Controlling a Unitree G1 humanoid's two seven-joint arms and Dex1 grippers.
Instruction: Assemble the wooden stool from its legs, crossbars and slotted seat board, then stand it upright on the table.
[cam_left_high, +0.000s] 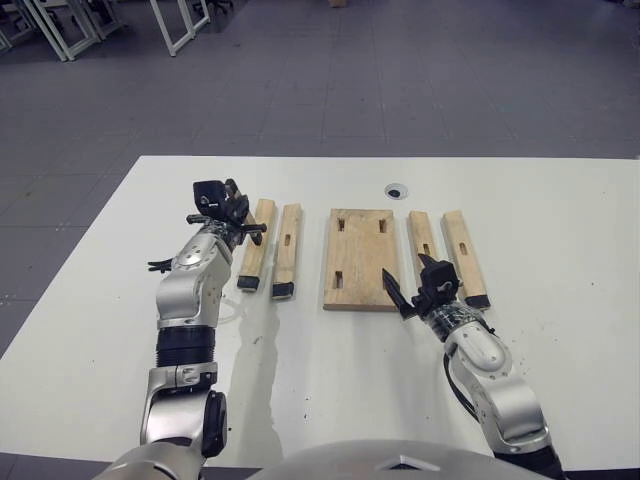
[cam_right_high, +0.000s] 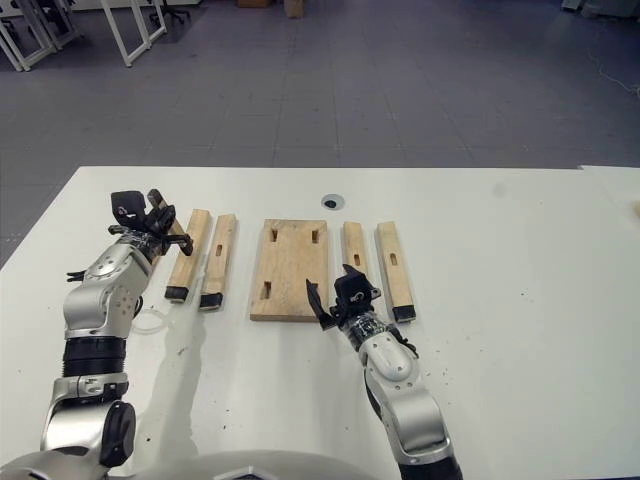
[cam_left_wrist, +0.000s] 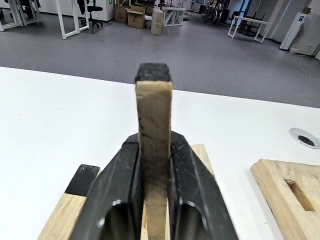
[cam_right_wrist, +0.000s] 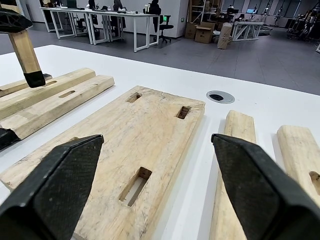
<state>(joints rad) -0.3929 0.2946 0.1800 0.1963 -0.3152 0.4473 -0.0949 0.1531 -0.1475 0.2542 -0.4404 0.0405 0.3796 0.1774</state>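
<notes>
Both arms (cam_left_high: 186, 300) are built of silver-grey rounded segs w/ black ribbed bands behind wrists. Matte-black wedge fingers (cam_right_wrist: 55, 185) are fitted on left gripper (cam_left_high: 238, 213) & right gripper (cam_left_high: 415, 284); black cable (cam_left_high: 453, 383) is looped behind right wrist.

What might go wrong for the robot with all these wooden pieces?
The left gripper pinches the crossbar near its middle, above the left legs; it may slip and drop onto them. The open right gripper hangs at the seat board's near corner, close to a right leg, and might knock either askew.
</notes>
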